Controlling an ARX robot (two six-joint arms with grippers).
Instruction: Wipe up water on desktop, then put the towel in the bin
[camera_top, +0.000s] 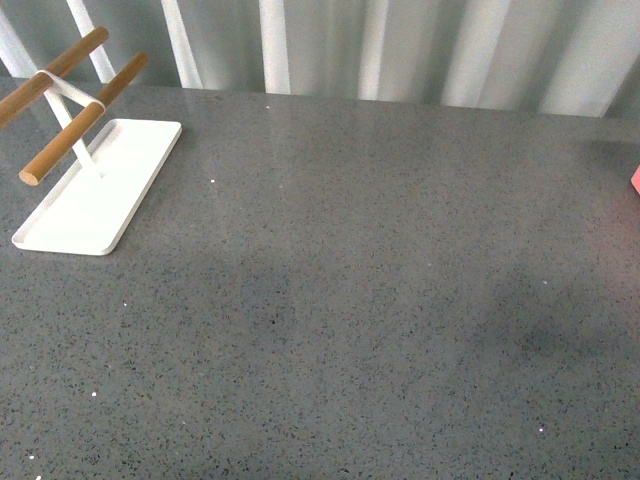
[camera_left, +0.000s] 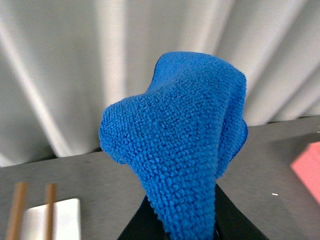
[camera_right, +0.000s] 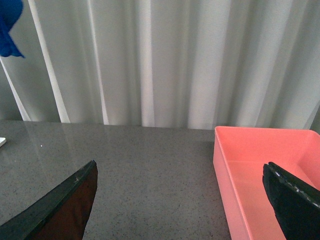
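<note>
Towel (camera_left: 175, 145) fills the middle of the left wrist frame, a bright blue bunch standing up from between the dark fingers of the left hand (camera_left: 182, 226), which is closed on its lower part and holds it clear of the bench (camera_top: 350, 300). A corner of the same cloth shows in the upper left of the right wrist frame. The right hand (camera_right: 177, 205) is spread wide with nothing in it, its two fingers at the lower corners of that frame, and the pink bin (camera_right: 222, 165) sits at the lower right, just beside one finger. In the front view the bench is bare apart from the white tray (camera_top: 95, 190) with wooden bars (camera_top: 80, 120) at the upper left; faint darker patches near the centre may be damp or shadow, I cannot tell which. Judging from this, wiping looks finished and the carry to the bin is the step in hand. The main risk is the grip: only the lower end is pinched, so the heavy free bunch could sag or slip out over the bench. An early release would leave it draped on the bin's rim. The idle right hand near the bin could also be struck by the crossing arm.
</note>
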